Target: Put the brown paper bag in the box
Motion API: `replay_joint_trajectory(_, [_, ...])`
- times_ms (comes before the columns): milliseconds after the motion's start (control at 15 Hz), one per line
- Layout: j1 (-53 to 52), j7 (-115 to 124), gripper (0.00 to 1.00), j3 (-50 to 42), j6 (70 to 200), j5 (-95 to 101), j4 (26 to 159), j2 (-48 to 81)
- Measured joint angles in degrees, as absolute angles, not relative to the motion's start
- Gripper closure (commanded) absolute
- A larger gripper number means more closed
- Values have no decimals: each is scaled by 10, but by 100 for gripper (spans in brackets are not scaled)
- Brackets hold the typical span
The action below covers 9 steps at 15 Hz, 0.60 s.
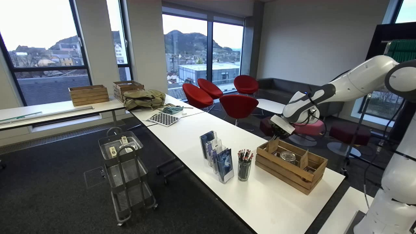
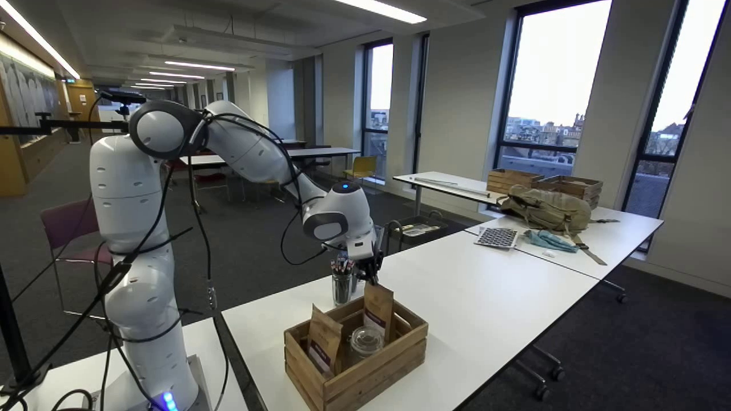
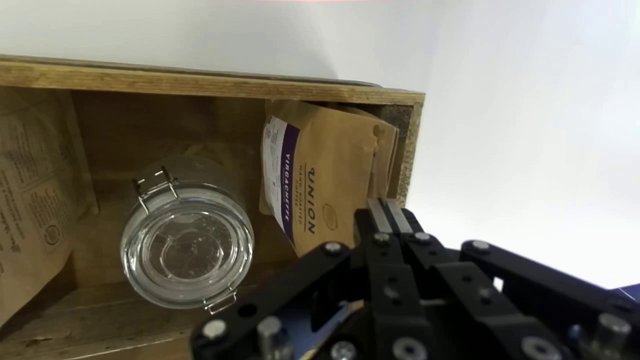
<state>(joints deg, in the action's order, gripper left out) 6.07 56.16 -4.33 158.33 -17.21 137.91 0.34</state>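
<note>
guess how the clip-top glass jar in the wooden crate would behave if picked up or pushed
The clip-top glass jar looks rigid and probably fragile, being clear glass. Its smooth, round lid could well be slippery. Standing lid-up, it would likelier slide or tip than roll.

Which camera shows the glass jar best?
The wrist view: it sees the glass jar close up from above, nothing covering its round lid. In both exterior views it's small, with mostly its top showing inside the wooden crate.
</note>
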Motion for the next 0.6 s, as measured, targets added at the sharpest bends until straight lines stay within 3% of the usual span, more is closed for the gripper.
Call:
replay_joint_trajectory(67, [59, 561, 100, -43, 1583, -172, 1379, 10])
replay_joint_trajectory(133, [58, 560, 78, -43, 1583, -172, 1379, 16])
replay_joint_trajectory(200, [58, 559, 74, -43, 1583, -172, 1379, 20])
replay_joint_trajectory(600, [51, 546, 28, -41, 1582, -176, 1378, 23])
